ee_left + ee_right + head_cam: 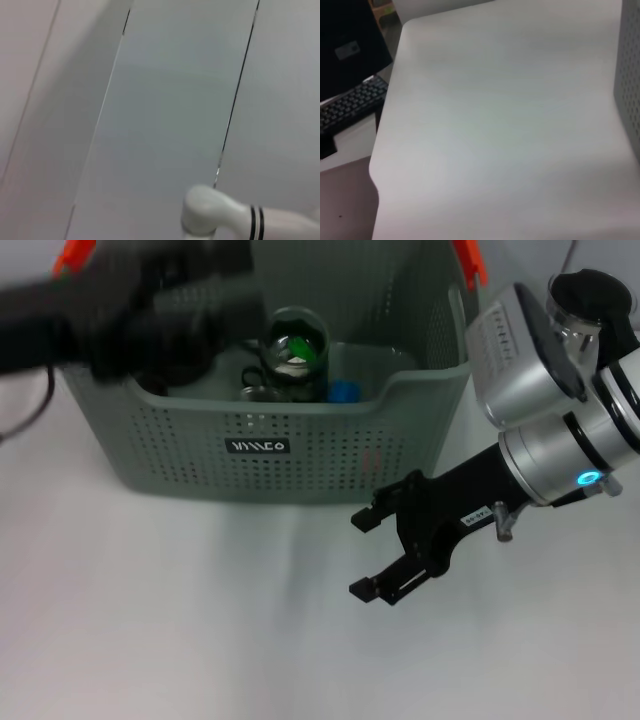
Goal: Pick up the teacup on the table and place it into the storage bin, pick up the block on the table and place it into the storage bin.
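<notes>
The storage bin (300, 455), a grey-green perforated basket with orange handle pieces and a black label, stands at the back of the white table. Inside it sits a clear teacup (296, 348) with something green in it. A small blue block (344, 392) lies just right of the cup on the bin's floor. My left arm (130, 315) is a dark blur over the bin's left part, above the rim. My right gripper (360, 555) hovers open and empty over the table in front of the bin's right corner. The right wrist view shows only a strip of the bin's wall (631, 75).
Bare white table (180, 620) spreads in front of the bin. In the right wrist view, a keyboard (350, 105) and a dark screen (350, 45) lie beyond the table's edge. The left wrist view shows only wall panels and a white arm part (210, 212).
</notes>
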Available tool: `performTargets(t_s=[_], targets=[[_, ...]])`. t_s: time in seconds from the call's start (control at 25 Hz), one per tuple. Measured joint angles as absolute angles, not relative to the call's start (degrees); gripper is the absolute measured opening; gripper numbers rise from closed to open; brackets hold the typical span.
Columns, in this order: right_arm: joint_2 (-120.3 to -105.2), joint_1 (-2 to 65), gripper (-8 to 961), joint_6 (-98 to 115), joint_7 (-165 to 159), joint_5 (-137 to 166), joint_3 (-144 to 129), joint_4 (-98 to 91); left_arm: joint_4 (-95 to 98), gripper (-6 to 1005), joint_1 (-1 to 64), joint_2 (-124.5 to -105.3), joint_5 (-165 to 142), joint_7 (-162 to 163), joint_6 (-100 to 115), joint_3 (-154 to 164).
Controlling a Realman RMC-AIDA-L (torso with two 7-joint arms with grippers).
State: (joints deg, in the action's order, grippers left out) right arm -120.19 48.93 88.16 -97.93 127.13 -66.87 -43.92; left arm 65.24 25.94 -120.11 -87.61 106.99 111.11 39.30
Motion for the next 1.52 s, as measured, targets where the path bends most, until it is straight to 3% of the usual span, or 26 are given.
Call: performTargets(t_s=[0.4, 1.0, 1.52], targets=[[-119.92, 44.72, 940, 88.02, -91.02, 119.0, -66.46, -43.58, 59.32, 963, 18.81, -121.64, -100.79, 88.74, 109.83, 39.19], [-119.55, 36.76, 940, 92.49, -80.65, 115.94, -60.35, -43.57, 48.62, 962, 19.68, -121.41, -113.88, 82.42, 104.81, 38.14], [-119.7, 35.6, 940, 92.0, -79.04, 116.59, -60.51, -43.07, 43.62, 962, 21.36, -121.36, -116.28, 78.94, 102.13, 39.42]])
